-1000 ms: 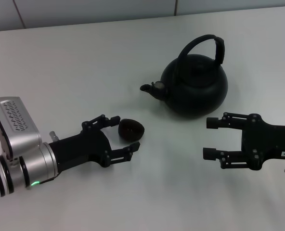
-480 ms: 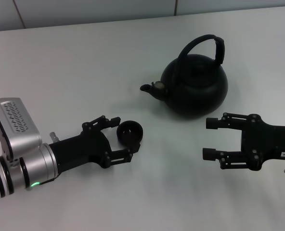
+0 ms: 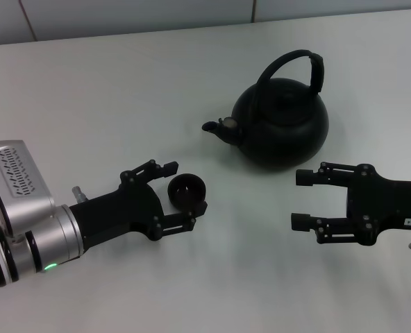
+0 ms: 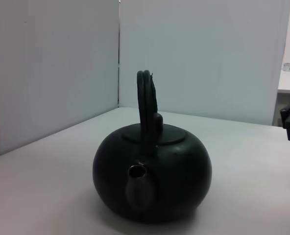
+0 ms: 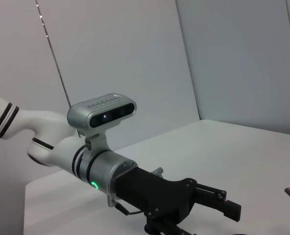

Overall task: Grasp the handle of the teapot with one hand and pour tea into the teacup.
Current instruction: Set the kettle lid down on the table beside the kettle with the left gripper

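The matte black teapot (image 3: 282,128) stands upright at the table's far middle, its short spout (image 3: 216,127) pointing toward my left side and its arched handle (image 3: 290,64) standing up over the lid. In the left wrist view the teapot (image 4: 152,181) faces me spout-first. The small black teacup (image 3: 187,191) stands upright in front of the spout, between the spread fingers of my left gripper (image 3: 182,193), which is open around it. My right gripper (image 3: 300,200) hovers open and empty just in front of the teapot's near side. No tea is visible.
The white table (image 3: 108,104) runs back to a grey wall. The right wrist view shows my left arm (image 5: 101,166) with its black gripper (image 5: 218,208) low over the table.
The teacup, tilted on its side a second ago, now stands upright. My left gripper's fingers have stayed wide open around it. The right arm and the teapot have not moved.
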